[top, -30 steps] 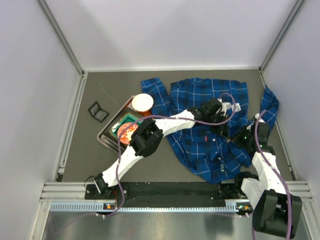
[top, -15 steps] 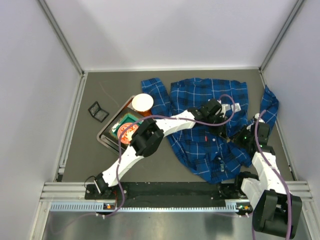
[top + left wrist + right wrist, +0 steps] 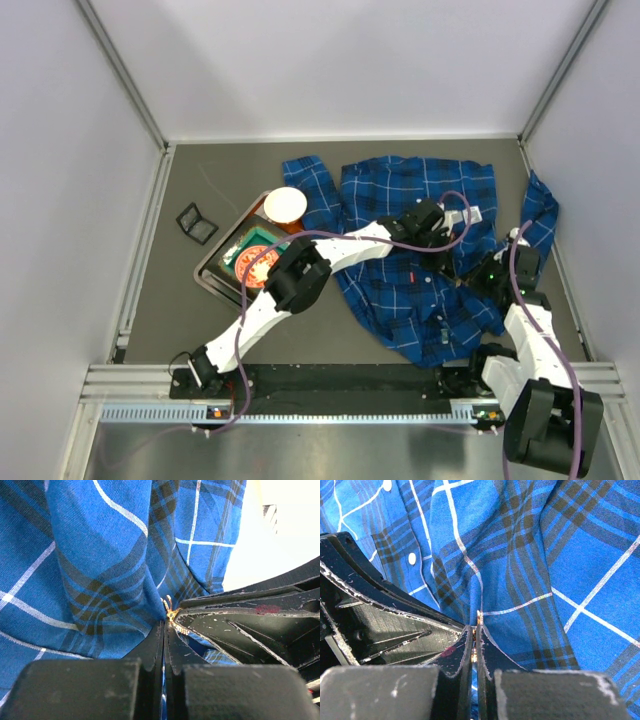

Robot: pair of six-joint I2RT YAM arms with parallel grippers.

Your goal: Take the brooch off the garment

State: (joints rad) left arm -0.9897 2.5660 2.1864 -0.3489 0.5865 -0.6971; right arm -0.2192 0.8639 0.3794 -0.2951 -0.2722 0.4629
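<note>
The blue plaid garment (image 3: 400, 190) lies spread on the right half of the table. The tiny gold brooch (image 3: 171, 611) sits on a raised fold of the cloth, where both grippers meet. My left gripper (image 3: 165, 626) is shut on that fold of the garment (image 3: 90, 555), with the brooch just past its tips. My right gripper (image 3: 476, 626) is shut on the brooch (image 3: 479, 615), and gold shows between its jaws against the garment (image 3: 560, 555). In the top view the left gripper (image 3: 447, 264) and the right gripper (image 3: 468, 274) touch tip to tip; the brooch is too small to see there.
A metal tray (image 3: 212, 274) with a red and green pack stands left of the shirt, a white bowl (image 3: 285, 205) at its far corner. A small black object (image 3: 196, 223) lies further left. Walls enclose the table on three sides.
Both grippers stay shut at the same fold. The left arm and its cable have shifted slightly; nothing else has visibly moved.
</note>
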